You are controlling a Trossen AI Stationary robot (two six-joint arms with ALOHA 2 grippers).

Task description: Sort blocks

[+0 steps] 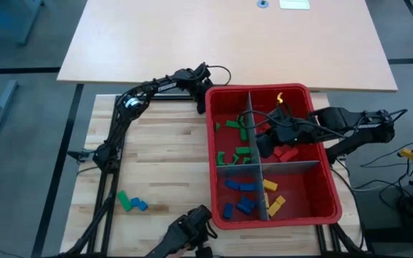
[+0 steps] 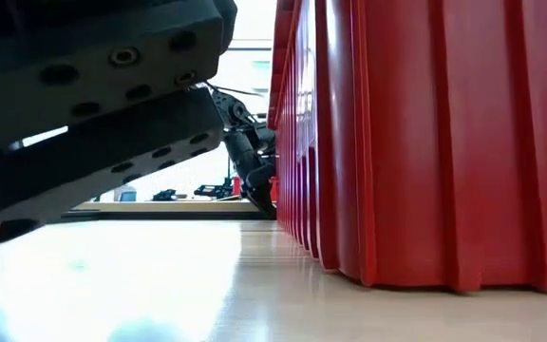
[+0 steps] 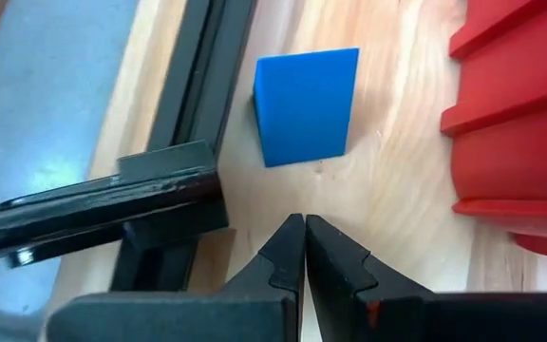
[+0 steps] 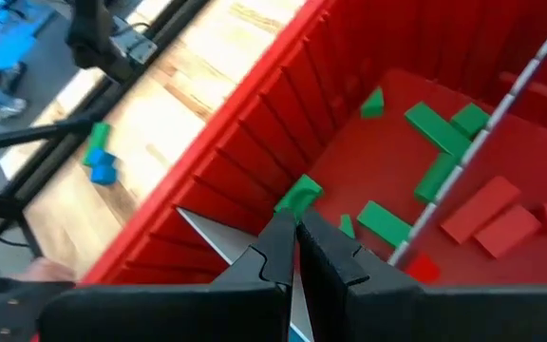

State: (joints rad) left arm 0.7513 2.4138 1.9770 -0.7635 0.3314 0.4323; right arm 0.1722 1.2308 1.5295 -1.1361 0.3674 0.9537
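My right gripper hangs inside the red bin, over the grey divider between the green and red compartments, jaws pressed together and holding nothing; in my right wrist view the fingertips meet just in front of a green block by the bin wall. My left gripper sits at the far left corner of the bin, outside it, low on the wooden table, jaws also shut and empty. Just ahead of its fingertips lies a blue block, on the wood between the black frame rail and the ribbed bin wall, apart from both. Blocks in the bin are sorted by colour: green blocks far left, red blocks far right, blue blocks near left, yellow blocks near right. One yellow piece sits at the far wall of the red compartment, looks curved, hard to tell. A green and two blue blocks lie loose on the table, well left of the bin. Low view shows the bin wall and a dark arm part up close.
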